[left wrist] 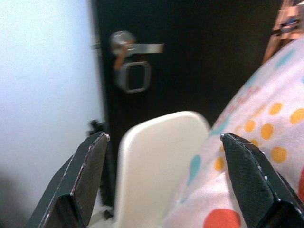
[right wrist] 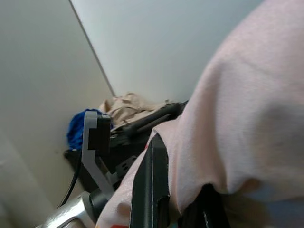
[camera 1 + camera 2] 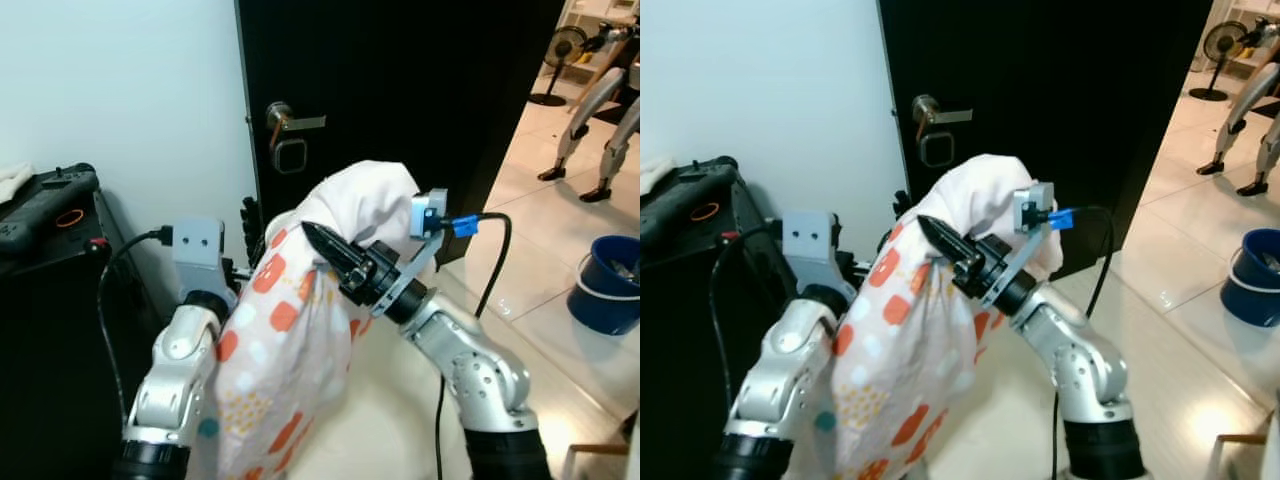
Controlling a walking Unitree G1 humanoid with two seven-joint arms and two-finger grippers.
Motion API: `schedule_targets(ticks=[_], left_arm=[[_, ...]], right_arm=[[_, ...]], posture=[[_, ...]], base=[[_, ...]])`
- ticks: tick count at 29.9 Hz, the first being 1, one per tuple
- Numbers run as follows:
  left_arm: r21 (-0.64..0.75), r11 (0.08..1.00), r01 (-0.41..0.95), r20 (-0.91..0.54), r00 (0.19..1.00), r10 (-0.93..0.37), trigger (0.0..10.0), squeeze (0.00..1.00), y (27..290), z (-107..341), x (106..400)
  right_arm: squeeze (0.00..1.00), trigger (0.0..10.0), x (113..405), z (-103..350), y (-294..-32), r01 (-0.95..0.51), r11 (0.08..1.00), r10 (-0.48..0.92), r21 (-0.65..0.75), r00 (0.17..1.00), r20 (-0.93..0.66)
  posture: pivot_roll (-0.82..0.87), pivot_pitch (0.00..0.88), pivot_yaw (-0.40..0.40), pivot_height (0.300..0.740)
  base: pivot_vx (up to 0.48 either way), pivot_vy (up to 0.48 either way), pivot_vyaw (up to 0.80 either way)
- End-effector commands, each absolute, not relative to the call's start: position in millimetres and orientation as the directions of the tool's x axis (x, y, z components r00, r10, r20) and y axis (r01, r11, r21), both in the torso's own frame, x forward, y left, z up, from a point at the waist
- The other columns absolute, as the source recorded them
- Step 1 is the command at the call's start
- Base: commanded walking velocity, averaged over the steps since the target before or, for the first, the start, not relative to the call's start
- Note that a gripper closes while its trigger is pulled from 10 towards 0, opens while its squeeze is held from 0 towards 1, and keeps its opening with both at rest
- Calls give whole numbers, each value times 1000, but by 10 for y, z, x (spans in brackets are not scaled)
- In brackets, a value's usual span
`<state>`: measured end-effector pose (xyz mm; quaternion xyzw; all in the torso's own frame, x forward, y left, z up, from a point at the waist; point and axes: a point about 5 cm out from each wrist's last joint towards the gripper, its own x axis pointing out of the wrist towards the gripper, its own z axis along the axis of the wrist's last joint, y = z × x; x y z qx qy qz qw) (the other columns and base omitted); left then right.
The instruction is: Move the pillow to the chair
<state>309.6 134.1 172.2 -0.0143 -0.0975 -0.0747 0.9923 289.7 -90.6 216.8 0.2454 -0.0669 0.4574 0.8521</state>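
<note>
Pillow [image 3: 300, 340] held up between both grippers, before a black door [image 3: 400, 100].

Left of the left gripper [image 1: 166, 183]: a white wall [image 3: 120, 90], a dark cabinet [image 3: 40, 330] with black gear on top. Left gripper: fingers [image 1: 83, 178] spread wide, released, the spotted pillow pressing against its right finger; beyond and between the fingers, the cream back of a chair [image 1: 156, 166], and past it the door's handle [image 1: 135, 47] and lock. Pillow: white with orange spots, upright, between the two arms. Right gripper [image 3: 325, 245]: clenched on a fold of the pillow's upper part, fabric bunched over its fingers. Right of it: a pale tiled floor [image 3: 540, 230], a blue bucket [image 3: 608, 283], another robot's legs [image 3: 590, 130] far off.
</note>
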Motion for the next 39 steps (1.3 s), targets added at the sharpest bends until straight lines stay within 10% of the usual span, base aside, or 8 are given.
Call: schedule_targets(ticks=[1, 16, 25, 39], left_arm=[[-33, 988, 150, 181, 973, -141, 10000, 0, 1336, 1692, 3100], [-26, 991, 131, 178, 976, -124, 10000, 0, 1326, 1679, 3111], [-22, 992, 126, 178, 977, -121, 10000, 0, 1321, 1689, 3112], [17, 991, 130, 193, 972, -131, 10000, 0, 1285, 1738, 3117]], right_arm=[[0, 10000, 2876, 2291, -876, -836, 450, 738, 314, 546, 397], [0, 10000, 3038, 1950, -538, -791, 583, 792, 187, 604, 87], [0, 10000, 3616, 1682, -711, -496, 865, 502, 78, 856, -124], [0, 10000, 3980, 2173, -953, -335, 934, 330, 124, 942, 59]], posture=[[-34, 0, -20, 740], [-23, 0, -36, 740], [-12, 2, -41, 740], [11, 10, -45, 740]], base=[[0, 0, 0], [0, 0, 0], [0, 0, 0], [0, 0, 0]])
